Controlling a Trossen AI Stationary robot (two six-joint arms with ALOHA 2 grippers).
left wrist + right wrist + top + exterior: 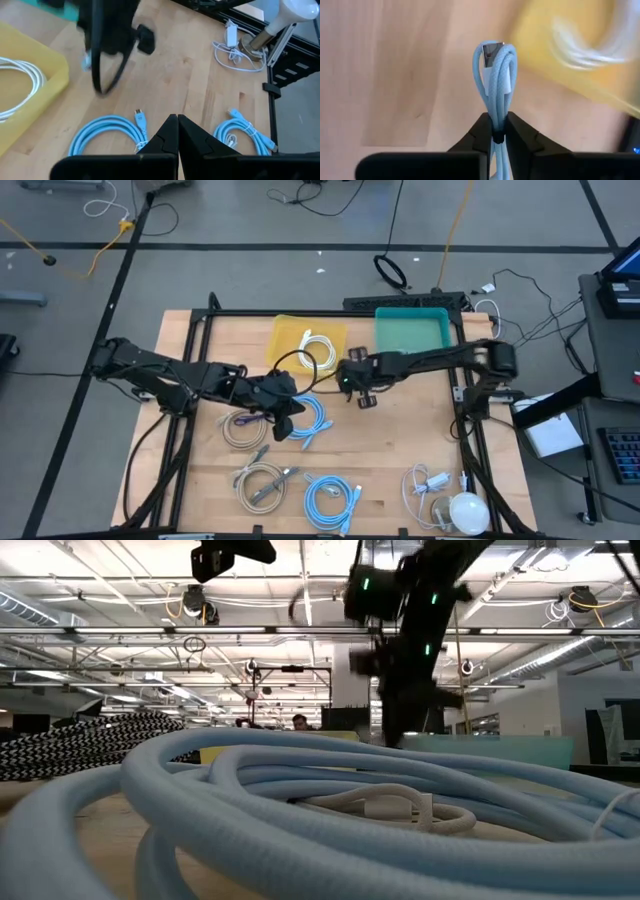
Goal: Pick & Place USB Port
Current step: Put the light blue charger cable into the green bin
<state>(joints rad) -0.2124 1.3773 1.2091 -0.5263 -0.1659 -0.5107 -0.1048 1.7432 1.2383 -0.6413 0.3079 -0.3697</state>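
Observation:
My right gripper (496, 122) is shut on a bundled light blue cable (495, 80) whose silver USB plug (492, 50) shows at the far end of the bundle. In the high view this gripper (353, 383) hangs over the table's middle, just near of the gap between the yellow tray (285, 330) and the teal tray (412, 330). A white cable (318, 345) lies in the yellow tray. My left gripper (290, 415), shut and empty (177, 120), hovers above another blue cable coil (312, 420). My right gripper pinches several strands of the light blue cable bundle (496, 112) between its two fingers (480, 135). The bundle sticks out past the fingertips along their line, with the plug at its free end. It appears clear of the table.
On the wood lie more blue coils (107, 132) (330, 500), beige cables (240, 425) (262, 480), and a white cable beside a lamp (465, 510) at the near right corner. A blue coil (300, 810) fills the low view's foreground. A black frame (300, 313) edges the table.

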